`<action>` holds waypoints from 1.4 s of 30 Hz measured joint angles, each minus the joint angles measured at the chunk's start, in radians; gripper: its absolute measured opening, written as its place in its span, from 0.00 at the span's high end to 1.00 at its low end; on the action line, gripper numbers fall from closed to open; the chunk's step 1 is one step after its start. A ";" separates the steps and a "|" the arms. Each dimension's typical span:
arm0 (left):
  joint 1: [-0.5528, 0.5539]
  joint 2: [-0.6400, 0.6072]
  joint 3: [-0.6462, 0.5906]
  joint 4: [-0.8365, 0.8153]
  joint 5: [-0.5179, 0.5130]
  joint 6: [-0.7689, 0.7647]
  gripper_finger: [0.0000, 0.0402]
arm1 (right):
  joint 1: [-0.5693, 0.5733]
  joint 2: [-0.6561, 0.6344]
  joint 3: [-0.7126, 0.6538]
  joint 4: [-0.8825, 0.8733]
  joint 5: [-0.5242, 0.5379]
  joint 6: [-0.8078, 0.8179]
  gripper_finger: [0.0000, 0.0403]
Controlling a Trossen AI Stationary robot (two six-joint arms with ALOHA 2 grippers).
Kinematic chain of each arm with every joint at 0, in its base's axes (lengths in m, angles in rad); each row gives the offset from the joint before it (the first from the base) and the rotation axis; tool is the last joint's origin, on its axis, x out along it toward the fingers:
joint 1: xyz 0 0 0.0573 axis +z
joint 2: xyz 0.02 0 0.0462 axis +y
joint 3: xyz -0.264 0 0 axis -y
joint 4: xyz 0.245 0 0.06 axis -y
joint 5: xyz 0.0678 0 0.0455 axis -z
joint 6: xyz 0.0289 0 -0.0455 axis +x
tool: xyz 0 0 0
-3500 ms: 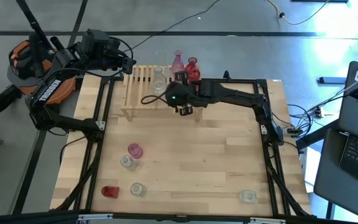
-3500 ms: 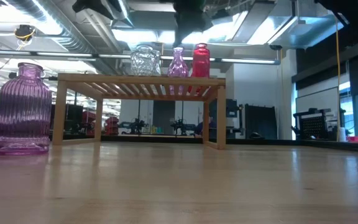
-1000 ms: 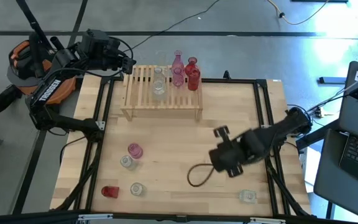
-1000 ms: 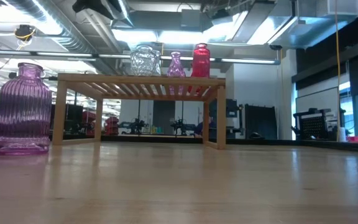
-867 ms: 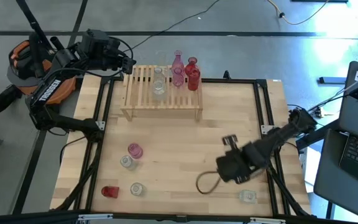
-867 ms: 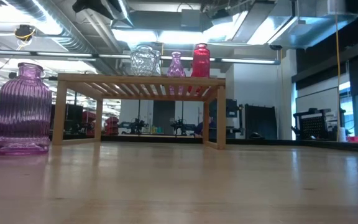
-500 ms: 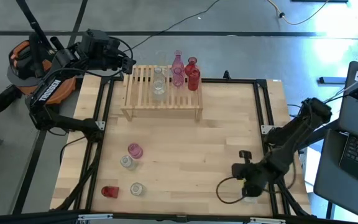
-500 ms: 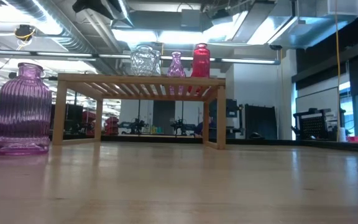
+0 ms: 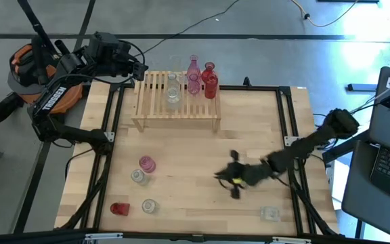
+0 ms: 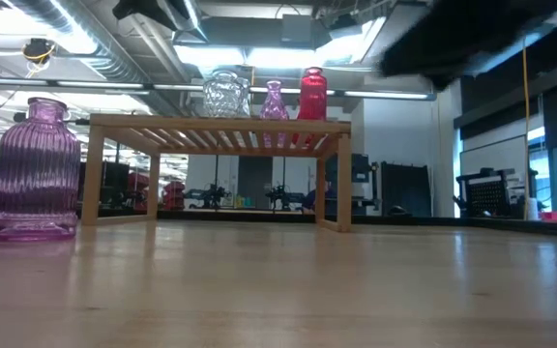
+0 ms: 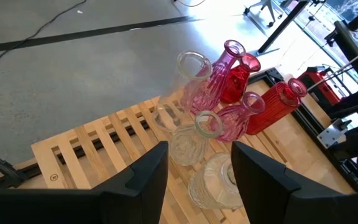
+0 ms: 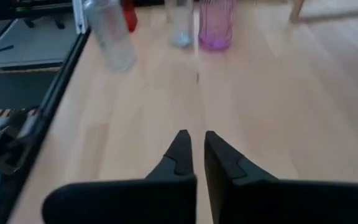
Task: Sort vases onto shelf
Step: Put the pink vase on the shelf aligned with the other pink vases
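Hovering low over the bare table (image 9: 202, 152), my right gripper (image 9: 223, 178) is closed and empty; four vases (image 9: 143, 165) stand beyond its fingertips, several more far behind on the shelf (image 9: 156, 102), near my parked left gripper (image 9: 139, 68), jaws parted.

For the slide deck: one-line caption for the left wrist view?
Left gripper hovers open over the shelf, where clear, pink and red vases cluster.

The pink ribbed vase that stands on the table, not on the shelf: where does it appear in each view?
High view: the pink ribbed vase stands left of the middle, next to a clear vase.
Low view: far left, large.
Left wrist view: not in it.
Right wrist view: at the top edge.
Shared landmark: the shelf, also in the low and left wrist views.
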 joint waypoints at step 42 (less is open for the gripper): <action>-0.025 0.000 0.000 -0.044 0.114 -0.027 0.58 | -0.415 0.813 0.818 0.349 -0.471 -0.540 0.70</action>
